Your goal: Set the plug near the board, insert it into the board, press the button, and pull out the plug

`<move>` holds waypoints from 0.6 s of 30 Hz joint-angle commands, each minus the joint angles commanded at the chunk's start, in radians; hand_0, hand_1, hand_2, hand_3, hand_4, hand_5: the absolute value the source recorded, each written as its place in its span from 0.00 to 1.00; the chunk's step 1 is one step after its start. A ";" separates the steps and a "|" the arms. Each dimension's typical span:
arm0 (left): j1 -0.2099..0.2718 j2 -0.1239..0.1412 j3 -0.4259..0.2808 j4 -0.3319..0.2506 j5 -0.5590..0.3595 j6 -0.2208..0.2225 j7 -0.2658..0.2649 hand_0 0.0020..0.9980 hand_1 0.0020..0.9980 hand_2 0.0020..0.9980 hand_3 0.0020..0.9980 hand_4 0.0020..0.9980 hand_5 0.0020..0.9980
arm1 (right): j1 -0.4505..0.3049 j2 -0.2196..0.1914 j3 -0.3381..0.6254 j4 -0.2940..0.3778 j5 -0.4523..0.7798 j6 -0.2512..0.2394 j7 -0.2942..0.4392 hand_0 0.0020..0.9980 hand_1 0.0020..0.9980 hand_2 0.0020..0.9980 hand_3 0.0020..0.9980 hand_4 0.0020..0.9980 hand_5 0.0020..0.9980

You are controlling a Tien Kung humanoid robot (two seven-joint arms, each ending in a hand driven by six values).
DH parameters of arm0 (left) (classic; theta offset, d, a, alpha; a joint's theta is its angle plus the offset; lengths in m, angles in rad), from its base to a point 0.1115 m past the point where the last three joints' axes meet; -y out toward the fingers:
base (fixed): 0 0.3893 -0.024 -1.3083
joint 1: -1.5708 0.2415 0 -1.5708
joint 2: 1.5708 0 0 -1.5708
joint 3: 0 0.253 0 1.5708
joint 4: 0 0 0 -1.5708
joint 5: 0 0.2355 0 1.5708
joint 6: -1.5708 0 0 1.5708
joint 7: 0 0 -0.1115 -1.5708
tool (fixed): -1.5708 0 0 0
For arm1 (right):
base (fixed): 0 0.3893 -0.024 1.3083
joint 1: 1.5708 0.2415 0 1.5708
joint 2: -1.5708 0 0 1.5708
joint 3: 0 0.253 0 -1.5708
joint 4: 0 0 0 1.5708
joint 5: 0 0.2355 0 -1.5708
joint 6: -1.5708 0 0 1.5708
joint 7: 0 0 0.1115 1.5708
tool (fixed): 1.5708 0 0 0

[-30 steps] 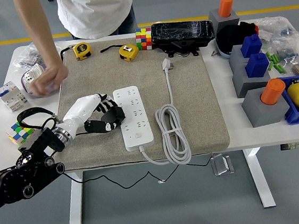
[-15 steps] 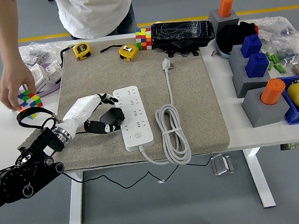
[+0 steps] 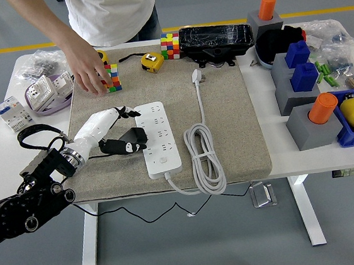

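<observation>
A white power strip lies lengthwise on the grey mat, its white cable coiled to its right and ending in a white plug. My left hand, white-shelled with black fingers, reaches in from the lower left. It is open at a small black plug, which sits against the strip's left edge. The strip's button shows near its front end. A person's hand rests on a coloured cube at the mat's back left.
A yellow tape measure, a second cube and a black box line the mat's back edge. Grey blocks with orange pegs and blue blocks stand at the right. Small boxes lie at the left.
The person's hand carried the coloured cube from the table's left edge onto the mat's back left. My left hand edged slightly up and back, letting go of the black plug beside the strip.
</observation>
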 joint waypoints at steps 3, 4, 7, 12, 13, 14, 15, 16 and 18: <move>0.022 0.007 -0.046 -0.052 -0.010 0.006 -0.021 0.77 0.88 0.93 0.88 1.00 0.61 | -0.001 0.001 0.000 0.001 0.000 0.000 0.000 0.61 0.65 0.67 0.56 0.96 0.52; 0.031 0.009 -0.060 -0.069 -0.010 0.011 -0.026 0.77 0.88 0.93 0.88 1.00 0.61 | -0.001 0.001 0.000 0.001 0.000 0.000 0.000 0.61 0.65 0.67 0.56 0.96 0.52; 0.076 0.019 -0.115 -0.143 -0.019 0.043 -0.053 0.77 0.88 0.93 0.88 1.00 0.61 | -0.001 0.000 0.000 0.001 -0.001 0.000 0.001 0.61 0.65 0.67 0.56 0.96 0.52; 0.167 0.032 -0.183 -0.258 -0.019 0.129 -0.054 0.76 0.83 0.86 0.82 1.00 0.73 | -0.002 0.000 0.003 0.000 -0.003 0.000 0.001 0.61 0.65 0.67 0.56 0.96 0.52; 0.187 0.034 -0.195 -0.280 -0.014 0.145 -0.044 0.76 0.83 0.86 0.82 1.00 0.73 | -0.002 0.000 0.003 0.000 -0.004 0.000 0.001 0.61 0.65 0.67 0.56 0.96 0.52; 0.206 0.036 -0.203 -0.298 -0.008 0.159 -0.033 0.76 0.81 0.82 0.79 0.90 0.79 | -0.002 0.000 0.004 0.000 -0.004 0.000 0.001 0.61 0.65 0.67 0.56 0.96 0.51; 0.232 0.038 -0.214 -0.322 0.011 0.174 -0.013 0.76 0.81 0.82 0.79 0.90 0.79 | -0.003 0.000 0.005 0.000 -0.004 0.000 0.001 0.61 0.65 0.67 0.56 0.96 0.51; 0.249 0.039 -0.218 -0.336 0.026 0.182 0.004 0.76 0.81 0.82 0.79 0.90 0.79 | -0.003 0.000 0.006 0.001 -0.005 0.000 0.002 0.61 0.65 0.67 0.56 0.96 0.51; 0.287 0.038 -0.222 -0.358 0.065 0.193 0.053 0.76 0.81 0.82 0.79 0.90 0.79 | -0.004 0.001 0.005 0.002 -0.006 0.000 0.002 0.61 0.65 0.67 0.56 0.96 0.51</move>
